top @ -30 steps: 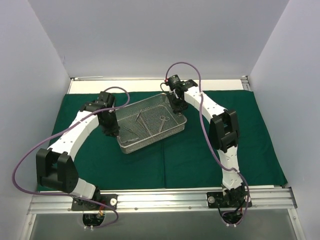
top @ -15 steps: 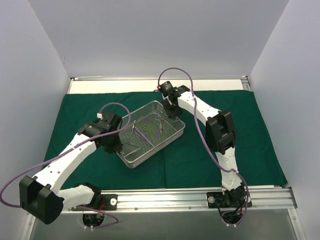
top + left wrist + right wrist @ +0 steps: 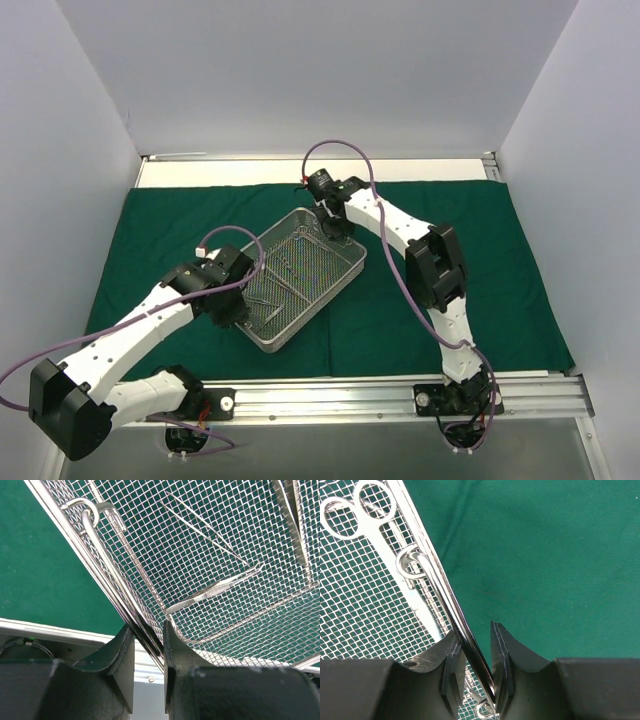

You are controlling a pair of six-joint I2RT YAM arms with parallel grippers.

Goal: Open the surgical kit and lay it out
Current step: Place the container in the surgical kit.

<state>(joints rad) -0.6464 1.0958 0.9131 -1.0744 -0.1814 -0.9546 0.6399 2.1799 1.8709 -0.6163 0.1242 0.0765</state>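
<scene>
The surgical kit lies unwrapped. Its dark green drape (image 3: 450, 300) is spread flat, and the silver wire-mesh tray (image 3: 320, 307) sits diagonally over it, left of centre. My left gripper (image 3: 232, 308) is shut on the tray's near-left end rim. In the left wrist view the rim (image 3: 100, 570) runs between the left gripper's (image 3: 147, 627) fingers, beside a wire handle (image 3: 92, 522). Forceps (image 3: 215, 590) lie on the mesh. My right gripper (image 3: 330, 222) is shut on the far end rim (image 3: 430, 565), which crosses slantwise between the right gripper's (image 3: 475, 630) pads. Scissors (image 3: 370, 515) lie inside.
An aluminium rail (image 3: 330, 400) runs along the near edge, close behind my left gripper. White walls (image 3: 60, 150) stand left, right and behind. A bare white strip (image 3: 200, 172) lies beyond the drape's back edge.
The tray has travelled toward the near edge, turning to a steeper diagonal. Both arms moved with it, holding its ends.
</scene>
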